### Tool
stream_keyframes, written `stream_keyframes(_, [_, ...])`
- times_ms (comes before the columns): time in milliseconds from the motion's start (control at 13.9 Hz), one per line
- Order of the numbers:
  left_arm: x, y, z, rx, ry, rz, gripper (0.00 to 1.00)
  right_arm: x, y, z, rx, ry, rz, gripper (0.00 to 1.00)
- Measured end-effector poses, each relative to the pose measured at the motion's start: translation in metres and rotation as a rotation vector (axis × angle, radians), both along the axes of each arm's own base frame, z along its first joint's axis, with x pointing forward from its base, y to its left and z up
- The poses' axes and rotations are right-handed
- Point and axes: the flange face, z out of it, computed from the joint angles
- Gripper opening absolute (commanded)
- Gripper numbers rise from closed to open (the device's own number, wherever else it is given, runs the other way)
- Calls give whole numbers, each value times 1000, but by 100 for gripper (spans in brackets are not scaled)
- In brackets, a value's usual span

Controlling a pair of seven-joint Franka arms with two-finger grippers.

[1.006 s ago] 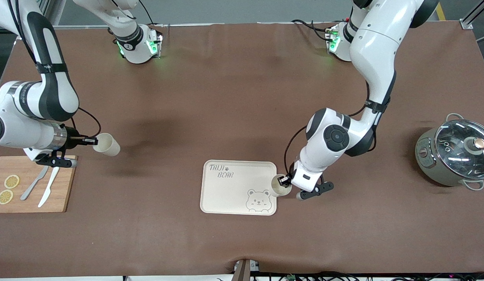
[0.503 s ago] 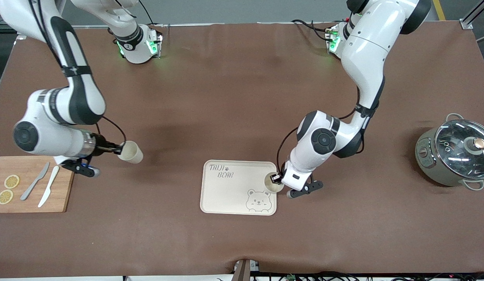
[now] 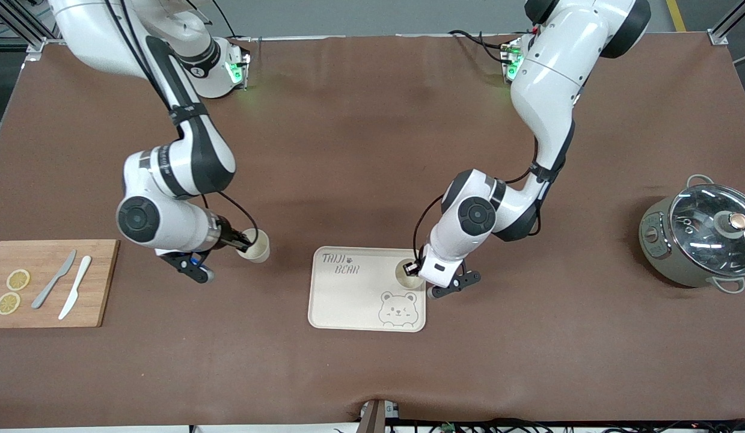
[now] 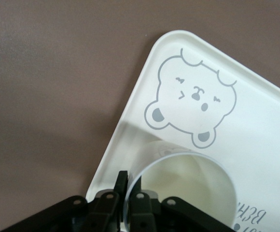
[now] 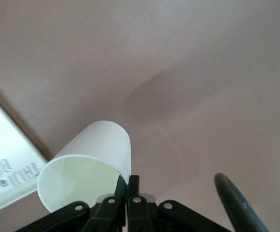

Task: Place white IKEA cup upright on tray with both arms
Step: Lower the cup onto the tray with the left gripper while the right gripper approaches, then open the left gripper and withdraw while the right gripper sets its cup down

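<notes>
Grey hand-drawn capital letters reading "TAIJI BEAR" [image 3: 341, 264], set on two lines with a small paw print after "TAIJI", stand in one corner of the cream-white rectangular plastic tray with rounded corners [image 3: 348, 300]. In the left wrist view the start of the word "BEAR" [image 4: 253, 221] shows at the tray's edge. In the right wrist view the same lettering [image 5: 7, 175] appears upside down on the tray's corner. No other text is legible.
</notes>
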Motion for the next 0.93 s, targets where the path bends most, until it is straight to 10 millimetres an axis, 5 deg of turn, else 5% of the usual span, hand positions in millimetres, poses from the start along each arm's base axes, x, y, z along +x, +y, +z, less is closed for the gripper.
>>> stream_keyframes(287, [5,-1,10,-9,-18,4,100,3,47,-19,65,17,-120,0])
stream_keyframes(503, [16,4,39,-18,-47,14,100,6,84,-24,72,-29,-219,0])
stream_keyframes(647, [24,22,78,-5,-38,29,100,4,114,-25,70,-38,-255,0])
stream_keyframes(934, [40,98,174,34,-16,74,100,5,151,-42,84,-79,-278,0])
